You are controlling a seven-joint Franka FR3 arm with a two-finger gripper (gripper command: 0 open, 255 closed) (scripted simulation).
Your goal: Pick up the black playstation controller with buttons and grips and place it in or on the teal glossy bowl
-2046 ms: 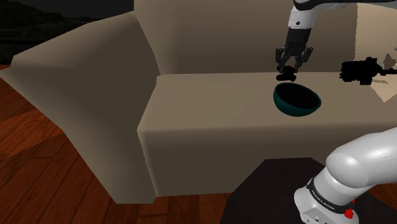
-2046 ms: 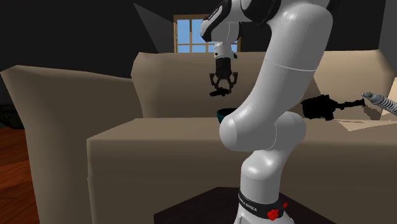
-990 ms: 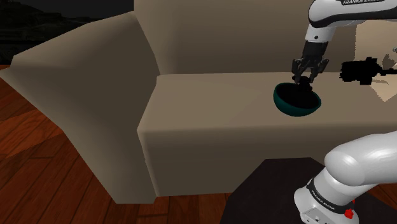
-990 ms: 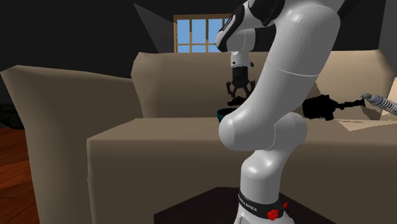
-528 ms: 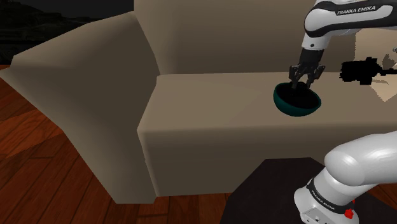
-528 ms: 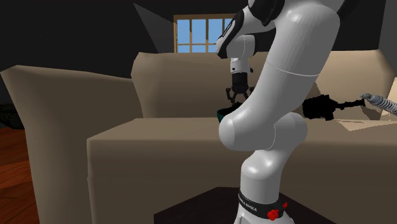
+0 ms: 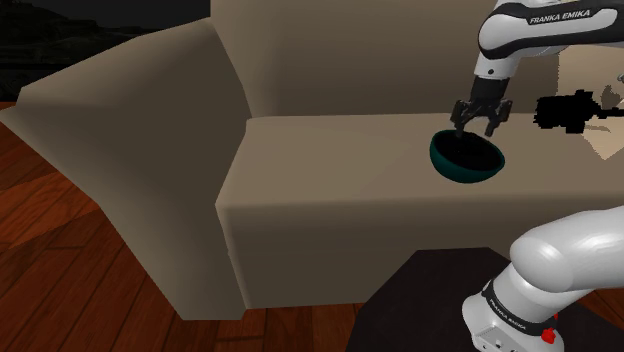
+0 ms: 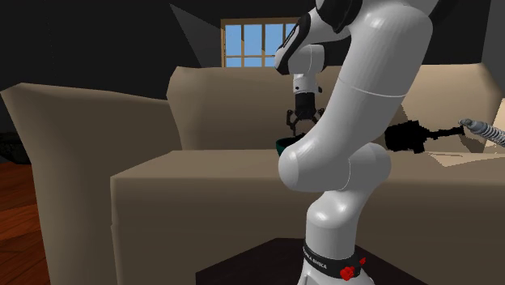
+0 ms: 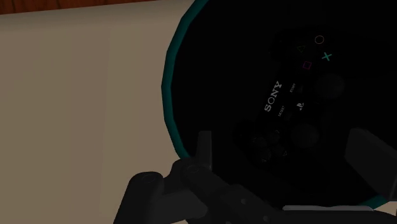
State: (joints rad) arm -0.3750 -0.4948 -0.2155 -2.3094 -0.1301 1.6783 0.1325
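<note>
Black Sony gamepad (image 9: 299,108) sits in teal glossy bowl (image 9: 169,83); black gripper (image 7: 475,125) spread, empty, over its 1 o'clock rim, shoulder view. Risk imo: finger clips rim on retreat, bowl tips.

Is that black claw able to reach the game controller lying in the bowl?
Probably yes: the gripper hangs open right above the teal bowl, and the controller lies face up inside with nothing over it.
</note>
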